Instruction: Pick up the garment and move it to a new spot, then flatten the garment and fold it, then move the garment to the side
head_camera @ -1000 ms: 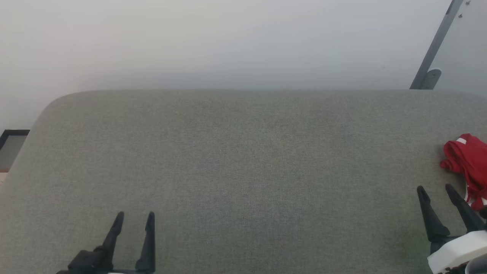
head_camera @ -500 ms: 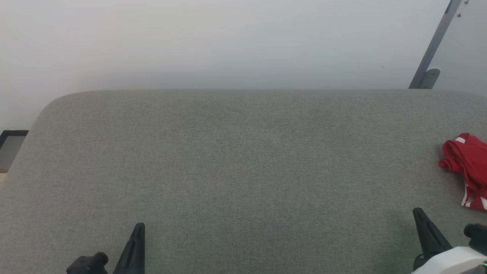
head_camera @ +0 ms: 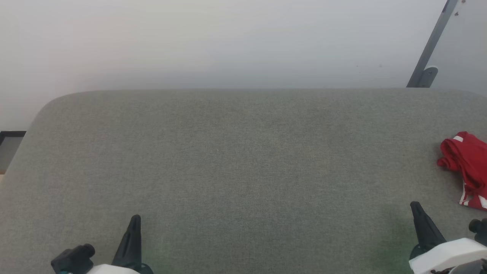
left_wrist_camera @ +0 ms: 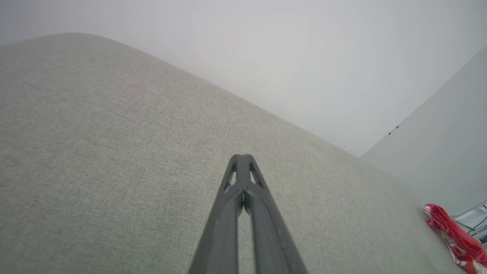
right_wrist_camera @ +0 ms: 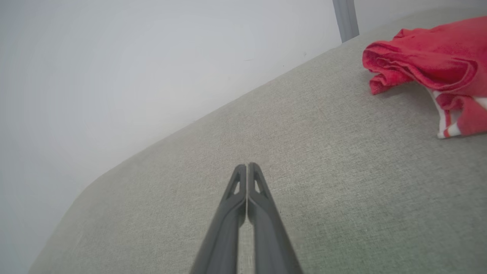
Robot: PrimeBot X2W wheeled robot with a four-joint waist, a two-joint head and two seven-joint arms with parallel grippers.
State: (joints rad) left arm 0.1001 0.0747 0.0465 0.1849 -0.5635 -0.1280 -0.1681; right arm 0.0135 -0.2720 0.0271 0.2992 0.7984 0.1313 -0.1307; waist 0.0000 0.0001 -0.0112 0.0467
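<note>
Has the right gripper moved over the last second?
Yes. Against the garment, which stays put, the right gripper has drawn back toward the robot, and its fingers have closed.

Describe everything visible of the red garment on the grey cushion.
The crumpled red jersey of thin fabric lies folded into a loose, layered bundle, at the right end of the grey woven upholstered surface, cut off by the head view's right edge. Soft folds roll over at its far end; red-and-white striped trim shows at its near edge, a small white patch on top. What shows touches only the surface.
</note>
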